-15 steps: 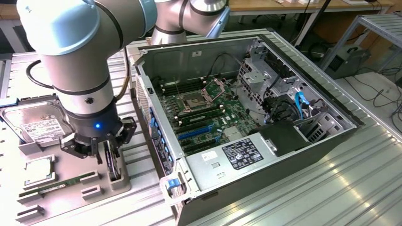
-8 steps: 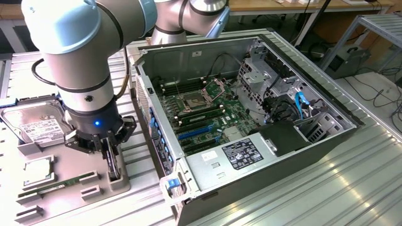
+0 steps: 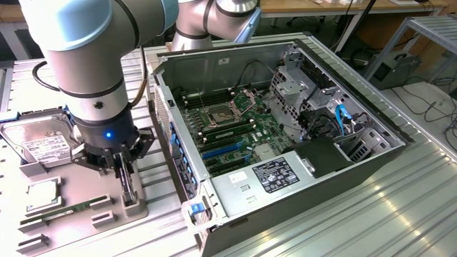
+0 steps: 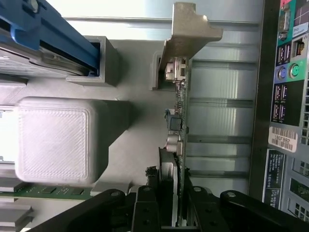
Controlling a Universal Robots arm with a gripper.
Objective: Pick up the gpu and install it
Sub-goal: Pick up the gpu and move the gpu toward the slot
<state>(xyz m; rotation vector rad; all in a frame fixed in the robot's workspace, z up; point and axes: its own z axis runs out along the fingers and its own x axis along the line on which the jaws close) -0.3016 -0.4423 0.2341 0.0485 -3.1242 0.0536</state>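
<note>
The gpu (image 3: 127, 187) stands on edge in a grey slotted stand (image 3: 132, 206) on the grey parts tray, at the exterior view's left. My gripper (image 3: 124, 174) comes straight down on it. In the wrist view the gpu (image 4: 180, 121) is edge-on, a thin green board with small components and a silver bracket (image 4: 187, 30) at its far end. My gripper (image 4: 170, 212) is shut on the gpu, with a black finger (image 4: 145, 209) pressed against each face of the near end.
The open PC case (image 3: 357, 176) lies at the exterior view's right, its motherboard (image 3: 239, 126) and blue slots (image 3: 220, 151) exposed. On the tray are a hard drive (image 3: 39, 142), a RAM stick (image 3: 64, 211) and a grey block (image 4: 58, 140). The case's port panel (image 4: 289, 87) is close by.
</note>
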